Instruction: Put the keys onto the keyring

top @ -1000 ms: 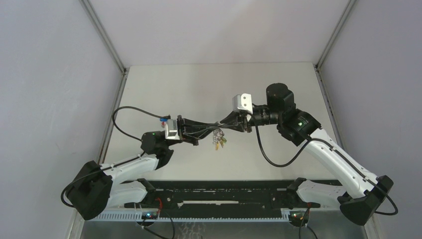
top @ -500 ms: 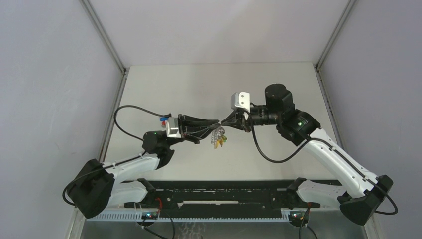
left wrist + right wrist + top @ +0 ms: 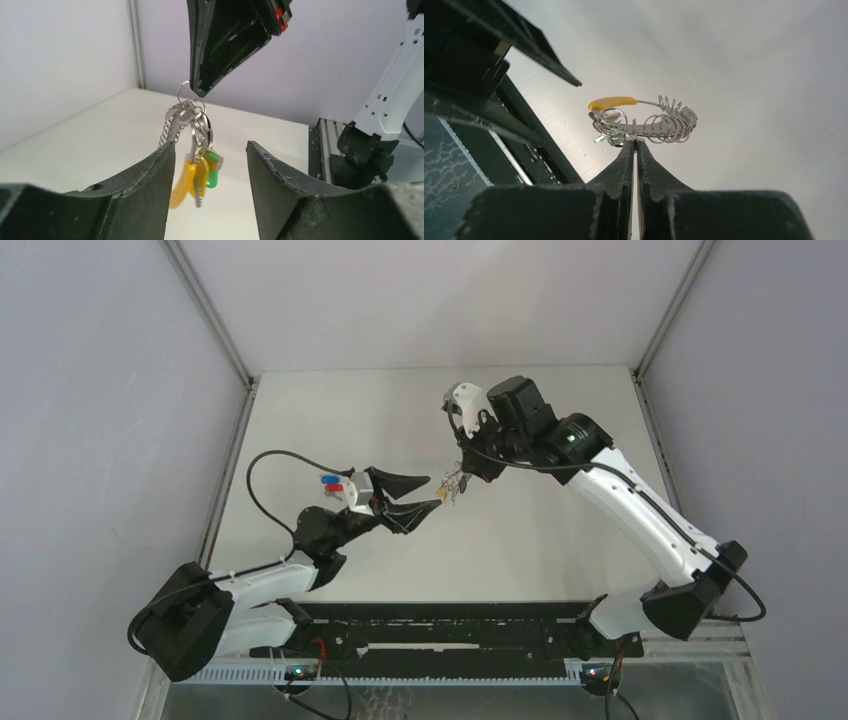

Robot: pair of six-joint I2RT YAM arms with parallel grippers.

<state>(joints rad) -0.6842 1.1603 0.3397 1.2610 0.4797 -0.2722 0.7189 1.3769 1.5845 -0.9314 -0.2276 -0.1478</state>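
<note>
Dangling keyring (image 3: 193, 119) in right jaws

The keyring (image 3: 195, 122) is shiny silver metal, its yellow strip (image 3: 185, 182) and green tag (image 3: 212, 177) glossy plastic. The left fingers (image 3: 145, 185) are matt black, scuffed; the tabletop (image 3: 100, 140) is smooth matt white.

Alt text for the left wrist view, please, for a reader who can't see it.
The right gripper, jaws shut, enters from the top and holds the keyring by a small ring, so it dangles just beyond the tips of the left gripper's open jaws. A yellow strip and green tag hang at its bottom, above a white table.
</note>
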